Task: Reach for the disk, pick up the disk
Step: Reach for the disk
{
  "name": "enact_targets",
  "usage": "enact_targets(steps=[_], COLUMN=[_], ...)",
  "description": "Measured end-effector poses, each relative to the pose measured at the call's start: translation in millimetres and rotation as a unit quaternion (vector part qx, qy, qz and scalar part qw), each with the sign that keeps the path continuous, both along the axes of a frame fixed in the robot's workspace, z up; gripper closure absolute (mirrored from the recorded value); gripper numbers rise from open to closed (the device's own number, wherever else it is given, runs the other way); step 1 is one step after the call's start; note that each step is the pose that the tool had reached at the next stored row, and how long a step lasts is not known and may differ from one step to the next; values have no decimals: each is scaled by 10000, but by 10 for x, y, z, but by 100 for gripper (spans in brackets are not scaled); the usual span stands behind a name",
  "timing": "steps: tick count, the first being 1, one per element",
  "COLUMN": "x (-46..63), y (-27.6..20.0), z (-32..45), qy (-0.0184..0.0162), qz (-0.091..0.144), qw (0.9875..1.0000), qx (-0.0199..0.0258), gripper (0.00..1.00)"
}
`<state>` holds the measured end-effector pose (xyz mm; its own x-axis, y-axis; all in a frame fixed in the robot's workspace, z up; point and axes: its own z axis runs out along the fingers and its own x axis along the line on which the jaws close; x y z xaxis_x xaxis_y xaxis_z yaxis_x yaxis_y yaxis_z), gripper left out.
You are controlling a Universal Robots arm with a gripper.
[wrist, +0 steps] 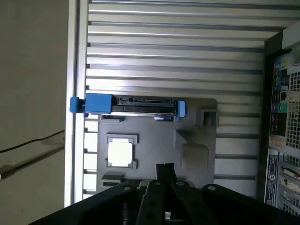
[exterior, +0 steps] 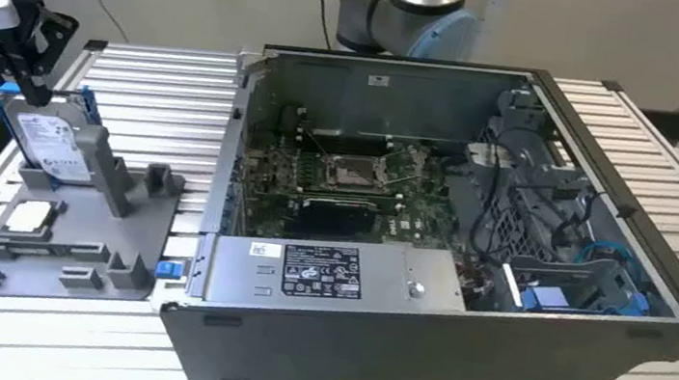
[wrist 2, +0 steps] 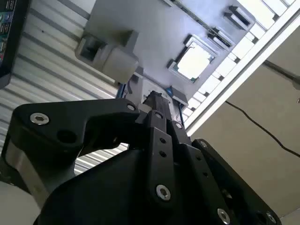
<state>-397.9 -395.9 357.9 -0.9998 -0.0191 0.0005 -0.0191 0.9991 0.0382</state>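
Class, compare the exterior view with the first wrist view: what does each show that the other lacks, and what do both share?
Exterior view's extra: the inside of the open grey metal computer case, with green motherboard and boxy silver power supply, and the white label face of the flat silver-grey hard drive in its blue plastic bracket, standing upright. First wrist view's extra: that drive's thin connector edge, seen from above. Shared: the drive, its grey moulded holder, the small square silver chip, the slatted metal table and the black pincer above the drive.
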Motion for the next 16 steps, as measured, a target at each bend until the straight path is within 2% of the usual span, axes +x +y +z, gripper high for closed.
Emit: enact_targets(steps=[13, 16], x=[0, 0], y=[1, 37], z=[0, 0], qy=[0, 0], qz=[0, -1], qw=[10000, 10000], qx=[0, 0], gripper=[100, 100])
